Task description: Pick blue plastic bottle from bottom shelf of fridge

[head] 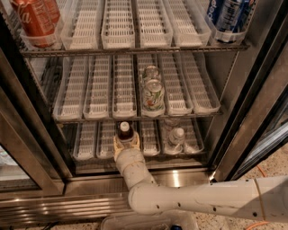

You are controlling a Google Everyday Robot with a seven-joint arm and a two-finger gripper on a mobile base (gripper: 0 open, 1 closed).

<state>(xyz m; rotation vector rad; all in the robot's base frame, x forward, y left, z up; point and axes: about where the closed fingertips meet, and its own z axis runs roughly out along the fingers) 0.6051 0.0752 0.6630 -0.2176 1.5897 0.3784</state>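
Note:
The fridge point(252, 81) stands open in front of me. On its bottom shelf point(150, 137), the blue plastic bottle point(125, 131) stands upright in a white slotted tray left of centre; its dark shoulders show. My gripper point(126, 143) reaches in from below over the steel sill. Its fingers point(118, 144) sit close on either side of the bottle's body, shut on it. The lower part of the bottle is hidden behind the gripper. My white arm point(202, 200) runs out to the lower right.
A clear water bottle point(176, 135) stands on the same shelf to the right. Green-labelled cans point(153, 92) are on the middle rack, red cans point(33, 20) top left, blue cans point(229, 13) top right. Dark door frames point(31, 134) flank the opening.

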